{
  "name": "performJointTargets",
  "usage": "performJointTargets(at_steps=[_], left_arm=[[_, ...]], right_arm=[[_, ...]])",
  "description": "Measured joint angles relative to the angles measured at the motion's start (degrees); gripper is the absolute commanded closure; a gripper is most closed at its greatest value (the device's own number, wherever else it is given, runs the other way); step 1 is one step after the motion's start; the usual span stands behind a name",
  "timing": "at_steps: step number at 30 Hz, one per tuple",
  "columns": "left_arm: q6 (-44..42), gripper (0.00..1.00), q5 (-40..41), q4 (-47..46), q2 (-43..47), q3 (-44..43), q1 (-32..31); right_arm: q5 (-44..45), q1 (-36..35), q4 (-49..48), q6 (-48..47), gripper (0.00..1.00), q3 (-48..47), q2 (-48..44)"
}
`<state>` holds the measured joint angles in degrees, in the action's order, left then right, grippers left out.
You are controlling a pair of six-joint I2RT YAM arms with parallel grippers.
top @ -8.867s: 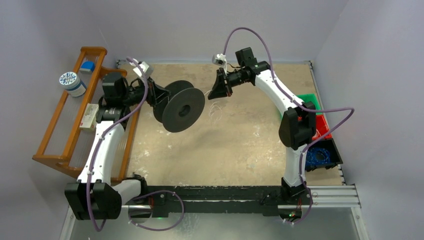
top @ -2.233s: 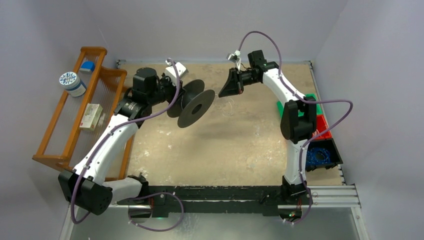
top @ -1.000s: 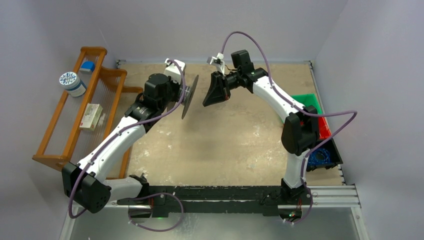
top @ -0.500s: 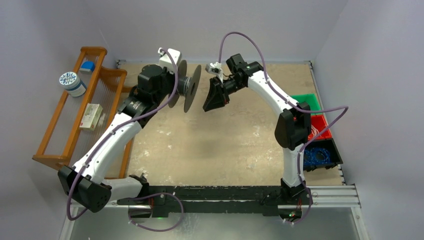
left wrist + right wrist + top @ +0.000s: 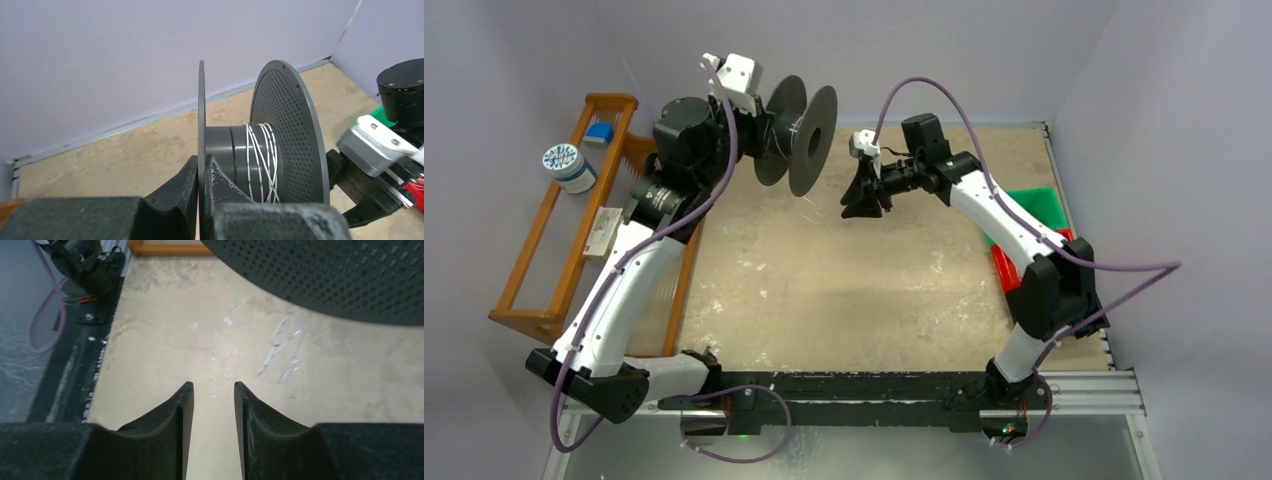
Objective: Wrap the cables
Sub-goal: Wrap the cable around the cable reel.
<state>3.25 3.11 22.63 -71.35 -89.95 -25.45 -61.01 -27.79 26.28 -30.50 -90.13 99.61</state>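
Over the far left of the bench point(image 5: 874, 290), the spool point(image 5: 812, 125) is held aloft; the left hand point(image 5: 202, 169) is pinched tight on one flange rim. The right hand point(image 5: 213, 390) sits just beside the spool, fingers parted, gripping nothing. The cables point(image 5: 260, 155) cross the hub in a few turns; a loose tail point(image 5: 282, 352) trails toward the bench. Judgement: take that tail low, hold light tension, guide it between the flanges as the spool turns; springy wire may unwind. Count: one bench, one spool, two flanges, two hands, seemingly one strand.
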Motion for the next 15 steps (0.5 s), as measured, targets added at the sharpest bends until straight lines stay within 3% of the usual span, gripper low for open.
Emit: performJointTargets(at_steps=[6, 15], left_arm=[[3.2, 1.0, -7.8, 1.1, -0.1, -2.1, 2.6], [8.5, 1.0, -16.8, 1.0, -0.1, -2.3, 6.6]], right_arm=[[-0.6, 0.0, -17.2, 0.3, 0.57, 9.7, -6.3], [0.0, -0.1, -37.9, 6.3, 0.55, 21.6, -7.0]])
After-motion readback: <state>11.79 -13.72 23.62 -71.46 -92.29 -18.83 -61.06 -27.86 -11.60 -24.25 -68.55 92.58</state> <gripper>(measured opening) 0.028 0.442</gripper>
